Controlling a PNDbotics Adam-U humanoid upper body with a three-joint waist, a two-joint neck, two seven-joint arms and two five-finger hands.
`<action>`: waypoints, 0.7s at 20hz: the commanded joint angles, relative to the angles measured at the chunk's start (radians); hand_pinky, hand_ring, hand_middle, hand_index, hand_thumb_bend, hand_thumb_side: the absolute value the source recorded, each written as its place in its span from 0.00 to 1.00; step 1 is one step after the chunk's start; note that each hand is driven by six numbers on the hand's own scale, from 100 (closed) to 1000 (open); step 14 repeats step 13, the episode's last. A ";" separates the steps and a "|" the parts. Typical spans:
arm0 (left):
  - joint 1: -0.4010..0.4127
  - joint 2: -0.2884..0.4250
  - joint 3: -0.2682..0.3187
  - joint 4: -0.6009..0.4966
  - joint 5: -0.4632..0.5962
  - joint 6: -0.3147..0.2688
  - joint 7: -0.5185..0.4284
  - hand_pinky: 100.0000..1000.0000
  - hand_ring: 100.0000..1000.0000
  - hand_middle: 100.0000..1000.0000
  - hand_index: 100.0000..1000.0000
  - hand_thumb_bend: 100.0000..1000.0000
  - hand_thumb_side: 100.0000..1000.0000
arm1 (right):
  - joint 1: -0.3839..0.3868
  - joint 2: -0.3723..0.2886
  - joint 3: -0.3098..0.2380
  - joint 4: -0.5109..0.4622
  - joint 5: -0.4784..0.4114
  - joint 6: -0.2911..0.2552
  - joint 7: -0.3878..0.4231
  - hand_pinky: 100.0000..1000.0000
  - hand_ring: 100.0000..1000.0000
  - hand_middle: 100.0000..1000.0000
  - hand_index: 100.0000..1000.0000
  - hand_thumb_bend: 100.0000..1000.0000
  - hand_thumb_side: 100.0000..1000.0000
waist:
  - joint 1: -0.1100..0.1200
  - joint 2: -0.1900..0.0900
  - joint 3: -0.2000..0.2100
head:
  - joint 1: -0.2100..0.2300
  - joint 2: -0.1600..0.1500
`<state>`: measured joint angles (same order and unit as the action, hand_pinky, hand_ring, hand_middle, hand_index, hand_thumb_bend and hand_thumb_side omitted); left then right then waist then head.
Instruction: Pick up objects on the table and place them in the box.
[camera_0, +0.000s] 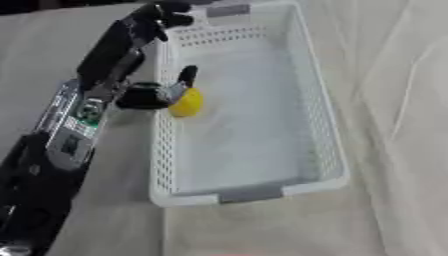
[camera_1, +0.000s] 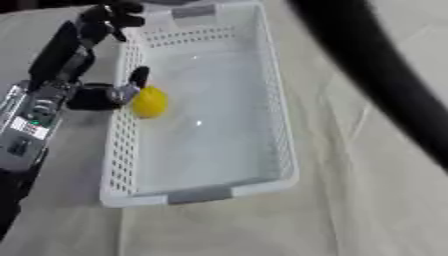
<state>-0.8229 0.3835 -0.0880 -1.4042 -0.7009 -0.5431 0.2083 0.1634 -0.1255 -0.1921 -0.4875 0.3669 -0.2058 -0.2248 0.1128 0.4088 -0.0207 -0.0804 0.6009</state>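
No text, number or brand can be read. A small label with a green patch (camera_0: 88, 114) is seen on the left forearm (camera_0: 74, 125), but its marks cannot be made out. Grey plates are set in the near (camera_0: 249, 193) and far (camera_0: 229, 11) rims of the white basket (camera_0: 328, 135); both are blank.

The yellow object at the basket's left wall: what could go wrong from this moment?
1. The yellow object sits against the thumb of the left hand, just inside the white basket. It may roll once freed, though it would probably remain inside.
2. The hand reaches over the left wall; on pulling back it might catch the rim and shift or tip the basket.
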 joint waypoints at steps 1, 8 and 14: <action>0.026 0.082 0.057 -0.073 0.081 0.035 0.070 0.38 0.67 0.75 0.80 0.00 0.48 | 0.006 -0.005 -0.004 0.013 -0.010 0.001 -0.008 0.40 0.52 0.62 0.69 0.00 0.87 | -0.002 -0.011 0.005 | -0.017 -0.018; 0.192 0.156 0.180 -0.231 0.385 0.072 0.241 0.31 0.62 0.71 0.75 0.00 0.69 | 0.000 0.004 -0.001 0.032 -0.027 0.001 -0.020 0.40 0.52 0.62 0.69 0.00 0.87 | -0.004 -0.002 0.019 | -0.031 -0.031; 0.273 0.128 0.240 -0.319 0.587 0.086 0.289 0.33 0.64 0.71 0.75 0.02 0.75 | -0.001 0.011 0.004 0.049 -0.035 0.002 -0.031 0.40 0.52 0.62 0.69 0.00 0.87 | -0.005 0.002 0.032 | -0.028 -0.031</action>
